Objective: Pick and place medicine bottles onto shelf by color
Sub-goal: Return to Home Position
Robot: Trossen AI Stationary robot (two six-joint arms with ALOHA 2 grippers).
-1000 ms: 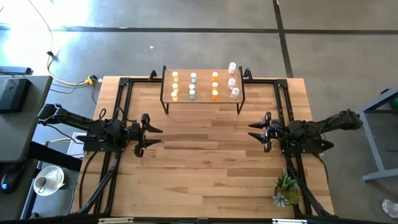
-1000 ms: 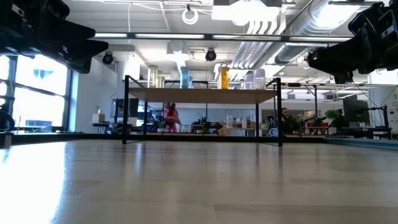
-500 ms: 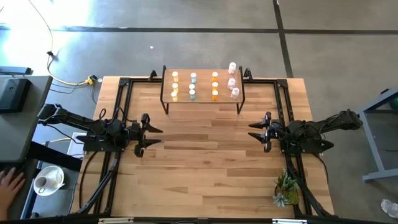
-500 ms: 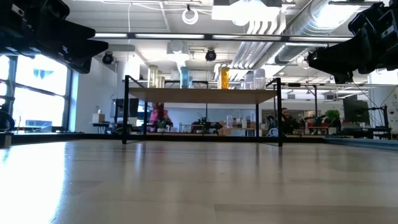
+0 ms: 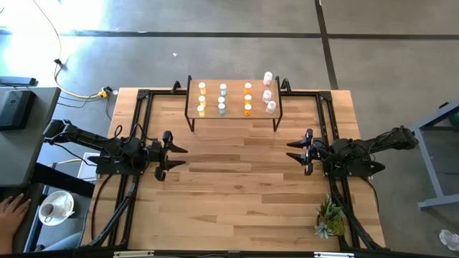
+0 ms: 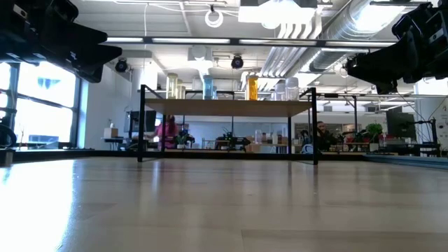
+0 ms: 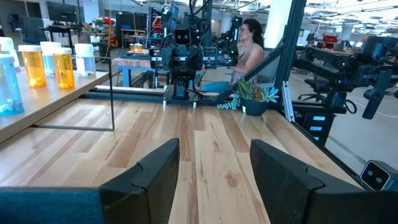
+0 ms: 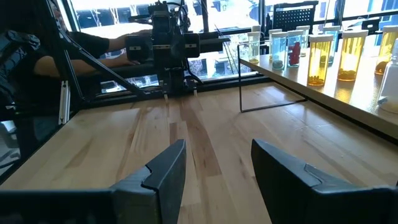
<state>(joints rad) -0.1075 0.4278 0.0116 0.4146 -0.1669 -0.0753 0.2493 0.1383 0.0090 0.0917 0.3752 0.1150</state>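
Note:
The shelf (image 5: 233, 115), a small light-wood board on thin black legs, stands at the table's far middle. Several medicine bottles stand on it in columns: pale yellow (image 5: 201, 88), light blue (image 5: 222, 89), orange (image 5: 248, 87) and pink (image 5: 267, 77). They also show in the low view (image 6: 252, 87), the left wrist view (image 7: 34, 65) and the right wrist view (image 8: 317, 59). My left gripper (image 5: 177, 155) is open and empty above the table's left side. My right gripper (image 5: 296, 151) is open and empty above the right side.
A small potted plant (image 5: 330, 218) stands near the table's front right corner. Black frame rails (image 5: 140, 122) run along the table's sides. A person's hand (image 5: 11, 208) shows beside a cup (image 5: 49, 210) off the table's left. Bare wood lies between the grippers.
Both arms have kept still. A person's hand has come into the high view off the table's left, near the cup.

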